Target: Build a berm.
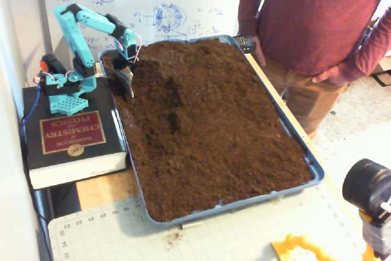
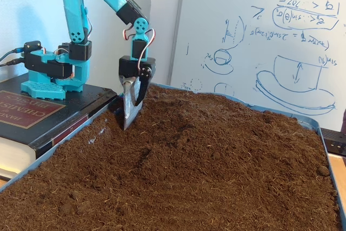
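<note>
A blue tray [image 1: 317, 172] [image 2: 281, 111] holds loose dark brown soil. The berm [image 1: 168, 87] [image 2: 167, 106] shows only as a low rounded rise running from the tray's back left toward the middle. My turquoise arm's gripper [image 1: 127, 77] [image 2: 131, 109] is shut on a metal scoop [image 1: 129, 85] [image 2: 128, 113]. The scoop points down, its tip dug into the soil at the tray's back left corner, just left of the rise and close to the rim.
The arm's base stands on a thick black book [image 1: 70, 139] [image 2: 21, 112] left of the tray. A person in a red shirt [image 1: 317, 29] stands at the tray's right side. A whiteboard [image 2: 259, 41] is behind. A black camera [image 1: 369, 187] sits front right.
</note>
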Robot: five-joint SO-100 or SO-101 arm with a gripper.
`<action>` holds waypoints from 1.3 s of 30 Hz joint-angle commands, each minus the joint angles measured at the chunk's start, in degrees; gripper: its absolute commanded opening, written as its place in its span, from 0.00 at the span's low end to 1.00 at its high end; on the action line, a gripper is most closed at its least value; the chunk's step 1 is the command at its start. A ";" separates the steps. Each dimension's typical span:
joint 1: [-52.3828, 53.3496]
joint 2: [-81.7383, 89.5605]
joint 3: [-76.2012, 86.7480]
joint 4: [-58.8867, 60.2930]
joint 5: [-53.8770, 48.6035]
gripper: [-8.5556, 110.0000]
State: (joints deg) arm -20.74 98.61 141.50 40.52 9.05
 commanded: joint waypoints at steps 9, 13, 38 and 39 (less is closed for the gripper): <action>2.72 -12.30 -21.97 -13.18 -0.44 0.08; 5.01 -13.89 -26.98 -13.18 -0.44 0.08; 12.48 -12.04 -35.33 -13.01 -0.18 0.07; 12.30 -11.07 -34.98 -12.83 -0.18 0.07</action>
State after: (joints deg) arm -9.67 81.47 111.45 28.65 8.44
